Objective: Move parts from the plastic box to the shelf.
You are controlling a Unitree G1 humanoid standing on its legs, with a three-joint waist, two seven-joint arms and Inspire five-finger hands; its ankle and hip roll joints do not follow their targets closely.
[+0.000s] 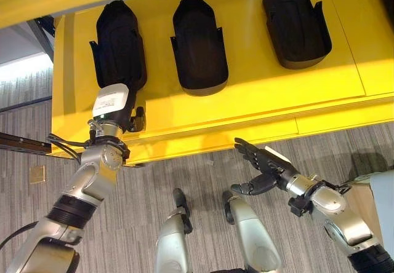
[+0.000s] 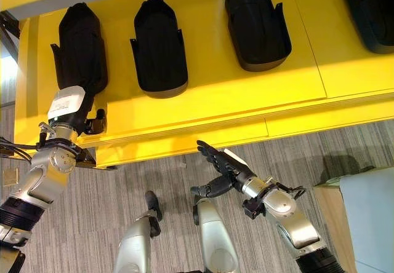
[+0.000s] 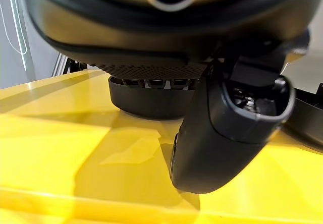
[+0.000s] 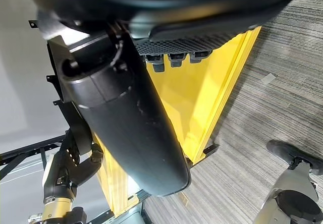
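Several black moulded parts lie in a row on the yellow shelf [image 1: 277, 101]. The leftmost part [image 1: 120, 39] has my left hand [image 1: 114, 104] at its near end. That hand's fingers reach straight over the part's end [image 3: 151, 100], while its thumb [image 3: 227, 128] hangs over bare shelf beside the part without touching it. Two more parts [image 1: 198, 45] [image 1: 294, 21] lie to the right, and a further one [image 2: 369, 11] lies at the far right. My right hand [image 1: 261, 165] hovers open over the carpet in front of the shelf edge, fingers spread, with nothing in it.
The shelf's front edge [image 1: 246, 134] runs across between my hands. A dark metal rail [image 1: 18, 142] juts out at the shelf's left end. A pale blue box [image 2: 369, 211] with a tan side stands at the lower right. A small tan tile [image 1: 37, 174] lies on the carpet.
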